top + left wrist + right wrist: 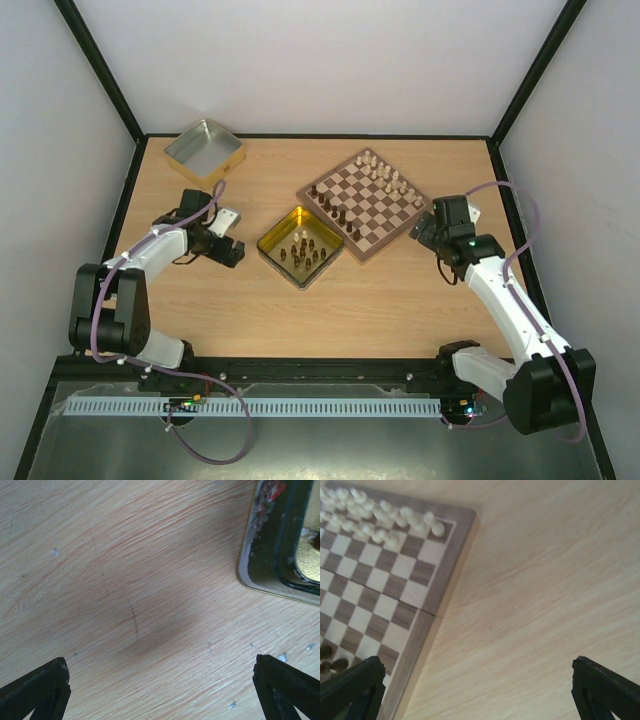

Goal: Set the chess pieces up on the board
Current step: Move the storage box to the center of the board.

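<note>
Black rail [320,372] and both arm bases sit at the bottom of the top view, with a grey metal ledge [330,445] below them. Pale wood-grain table [380,310] is boxed in by plain white walls [320,60] with black corner posts.

- Table up close, left wrist view: fine grain, white specks, one short dark scratch [134,622] mid-frame.
- Board [372,208] lies upper right of centre, turned corner-on. Cream chess pieces [385,175] stand in two rows along its upper right side. Dark chess pieces [330,208] stand along its lower left side.
- Gold tin [268,245] is at centre, just beside the board's lower left side, holding a cluster of more pieces [303,250].
- Silver tin [205,148] is at upper left, well apart from the rest.
- Left gripper [160,695] hangs low over bare wood just left of the gold tin, fingers spread wide, nothing between them.
- Right gripper [480,695] hangs over the board's right corner and the wood beside it, fingers likewise spread wide, holding nothing.
</note>
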Controlling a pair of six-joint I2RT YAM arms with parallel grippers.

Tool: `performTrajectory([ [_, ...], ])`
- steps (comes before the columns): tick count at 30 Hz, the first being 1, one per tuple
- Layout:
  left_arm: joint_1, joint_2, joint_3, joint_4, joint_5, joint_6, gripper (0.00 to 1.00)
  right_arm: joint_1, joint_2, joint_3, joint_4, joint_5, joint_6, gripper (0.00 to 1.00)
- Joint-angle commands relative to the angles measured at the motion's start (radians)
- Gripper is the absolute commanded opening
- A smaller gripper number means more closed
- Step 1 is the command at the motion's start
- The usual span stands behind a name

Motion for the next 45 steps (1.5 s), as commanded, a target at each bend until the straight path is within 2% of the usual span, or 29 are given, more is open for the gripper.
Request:
performTrajectory([
  [1,-0.003,-0.01,0.036,-0.06,0.052,0.01,1.0,0.002,-0.043,-0.04,-0.133,-0.065,0.064,0.98],
  [5,-0.003,-0.011,0.082,-0.078,0.054,0.017,1.0,0.003,-0.097,-0.06,-0.162,-0.155,0.062,0.98],
  [9,-0.003,0.03,0.202,-0.13,0.084,0.021,1.0,0.059,-0.123,-0.041,-0.203,-0.182,0.046,0.98],
  [12,-0.003,0.068,0.278,-0.152,0.096,0.014,1.0,0.173,-0.083,0.006,-0.237,-0.151,0.056,0.98],
  [15,-0.003,0.11,0.319,-0.164,0.089,0.009,1.0,0.339,-0.002,0.062,-0.246,-0.118,0.101,0.98],
  [19,-0.002,0.131,0.31,-0.147,0.074,0.0,1.0,0.597,0.201,0.196,-0.241,-0.077,0.175,1.0],
  [21,-0.001,0.132,0.292,-0.136,0.071,-0.002,1.0,0.697,0.318,0.28,-0.227,-0.066,0.192,0.98],
  [22,0.0,0.131,0.282,-0.132,0.07,-0.002,1.0,0.736,0.377,0.317,-0.22,-0.066,0.195,0.92],
  [23,0.002,0.129,0.272,-0.125,0.066,-0.004,1.0,0.749,0.43,0.354,-0.214,-0.07,0.205,0.74],
  [24,0.005,0.126,0.261,-0.118,0.064,-0.006,1.0,0.755,0.475,0.383,-0.204,-0.081,0.208,0.62],
  [26,0.015,0.121,0.245,-0.112,0.064,-0.007,1.0,0.755,0.546,0.434,-0.182,-0.103,0.221,0.43],
  [27,0.022,0.117,0.238,-0.109,0.067,-0.008,1.0,0.754,0.575,0.457,-0.173,-0.112,0.229,0.39],
  [33,0.072,0.106,0.223,-0.103,0.1,-0.01,1.0,0.754,0.72,0.564,-0.179,-0.187,0.239,0.39],
  [38,0.103,0.103,0.219,-0.103,0.132,-0.011,1.0,0.753,0.763,0.563,-0.149,-0.234,0.266,0.4],
  [41,0.112,0.1,0.216,-0.102,0.146,-0.007,1.0,0.753,0.78,0.549,-0.139,-0.245,0.278,0.35],
  [45,0.119,0.097,0.198,-0.098,0.162,0.005,1.0,0.753,0.789,0.543,-0.132,-0.239,0.283,0.35],
])
